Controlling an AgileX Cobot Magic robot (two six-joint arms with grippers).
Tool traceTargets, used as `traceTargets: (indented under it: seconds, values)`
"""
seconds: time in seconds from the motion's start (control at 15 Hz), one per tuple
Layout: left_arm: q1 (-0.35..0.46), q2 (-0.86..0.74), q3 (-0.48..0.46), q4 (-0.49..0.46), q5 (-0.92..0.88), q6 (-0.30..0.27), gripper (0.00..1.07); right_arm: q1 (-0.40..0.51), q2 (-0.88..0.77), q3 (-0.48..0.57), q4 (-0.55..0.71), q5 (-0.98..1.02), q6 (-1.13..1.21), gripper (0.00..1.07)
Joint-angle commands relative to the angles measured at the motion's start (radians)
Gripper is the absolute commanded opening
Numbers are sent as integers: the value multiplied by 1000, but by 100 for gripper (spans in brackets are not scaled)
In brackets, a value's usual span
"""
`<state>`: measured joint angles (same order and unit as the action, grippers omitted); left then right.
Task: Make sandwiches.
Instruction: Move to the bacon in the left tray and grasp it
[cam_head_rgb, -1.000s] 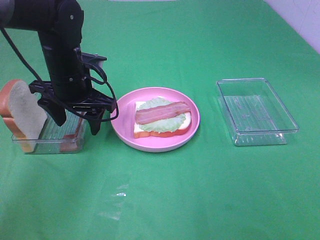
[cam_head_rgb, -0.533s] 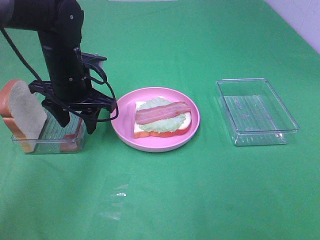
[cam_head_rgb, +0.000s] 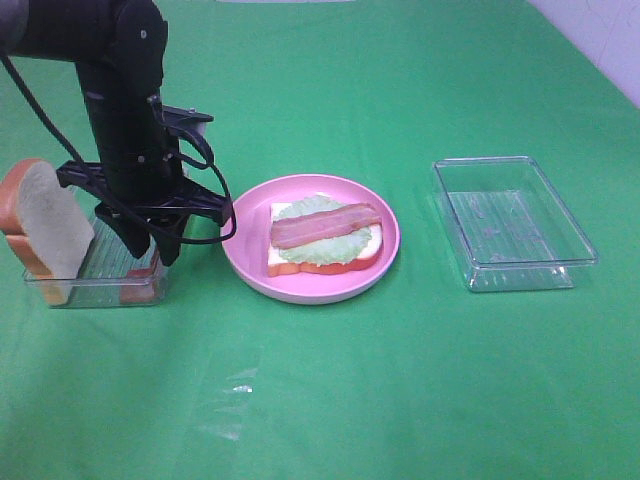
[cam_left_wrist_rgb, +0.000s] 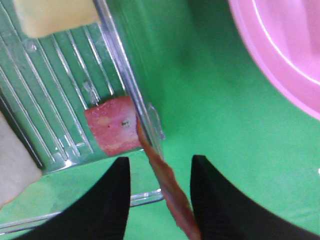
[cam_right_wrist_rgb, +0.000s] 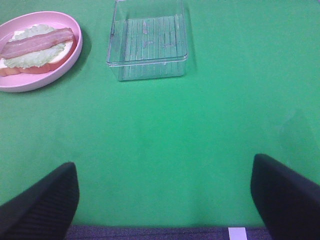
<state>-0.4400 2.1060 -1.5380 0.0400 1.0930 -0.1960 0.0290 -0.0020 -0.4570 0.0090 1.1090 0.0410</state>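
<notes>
1. The left arm stands upright over its side of the scene, and its wrist turns the left gripper to point straight down.
2. Its black fingers stand partly apart with a narrow gap between them.
3. The right gripper faces forward and downward, its fingers spread wide apart.

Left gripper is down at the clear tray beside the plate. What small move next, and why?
Probably close the left gripper fully on the bacon strip. The strip stands on edge between its fingers, against the clear tray's wall, with a gap visible on one side, so it looks not yet pinched. Lifting now would likely leave it behind.
</notes>
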Motion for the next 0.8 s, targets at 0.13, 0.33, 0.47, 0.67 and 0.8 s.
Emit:
traceTargets:
  seconds: [0.13,0.33,0.47,0.67,0.8]
  values:
    - [0,2,-5,0,5,-8,14,-7,-32,2,4,-2,-7,89]
    - [0,2,-5,0,5,-6,0,-7,-32,2,4,-2,-7,89]
    - [0,-2,-5,0,8,0,0,-7,-32,2,4,-2,-7,89]
    - [0,-36,-6,9,19,3,0,-7,-32,2,4,-2,-7,89]
    - [0,-73,-6,2,35,1,0,-7,-32,2,4,-2,-7,89]
